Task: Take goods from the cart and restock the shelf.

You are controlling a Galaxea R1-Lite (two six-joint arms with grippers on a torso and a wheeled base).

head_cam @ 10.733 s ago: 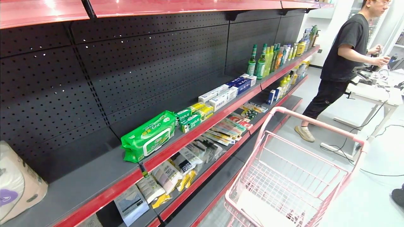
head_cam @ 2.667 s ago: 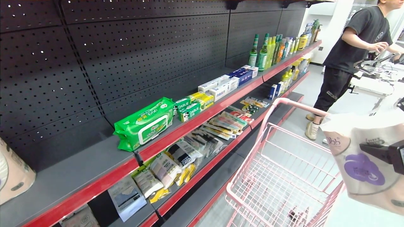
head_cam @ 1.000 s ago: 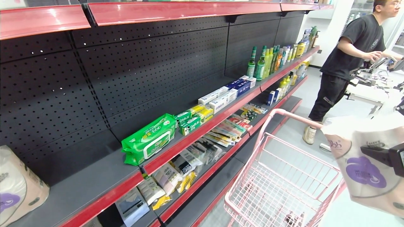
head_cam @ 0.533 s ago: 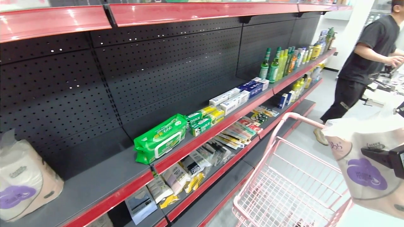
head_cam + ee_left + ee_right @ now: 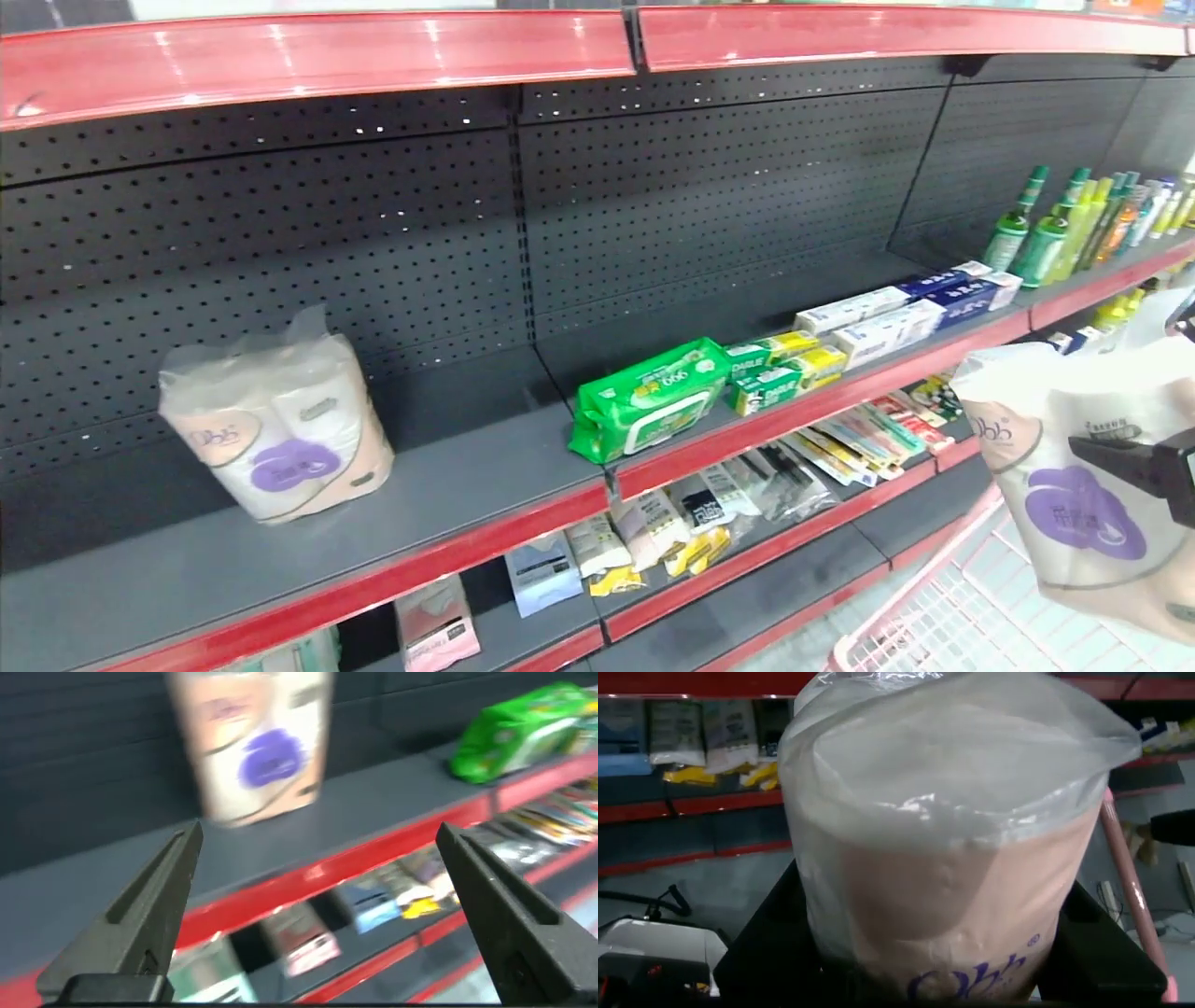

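A pack of toilet paper rolls (image 5: 1088, 485) in clear wrap with a purple label hangs at the right, above the pink cart (image 5: 971, 621). My right gripper (image 5: 1125, 464) is shut on it. In the right wrist view the pack (image 5: 962, 849) sits between the dark fingers (image 5: 771, 943). A second, matching pack (image 5: 275, 420) stands upright on the grey shelf (image 5: 448, 490) with a red front edge. My left gripper (image 5: 318, 835) is open with nothing in it and faces that shelf, the standing pack (image 5: 252, 747) just beyond it.
A green wipes pack (image 5: 653, 397), toothpaste boxes (image 5: 780, 369) and green bottles (image 5: 1046, 233) line the shelf to the right. Bare shelf lies between the standing pack and the wipes. A lower shelf (image 5: 747, 560) holds small packets. A red shelf (image 5: 327, 56) runs overhead.
The head view has swung left, so the shelf's pack now sits mid-left and the cart shows just a corner. The held pack keeps its place in the right gripper.
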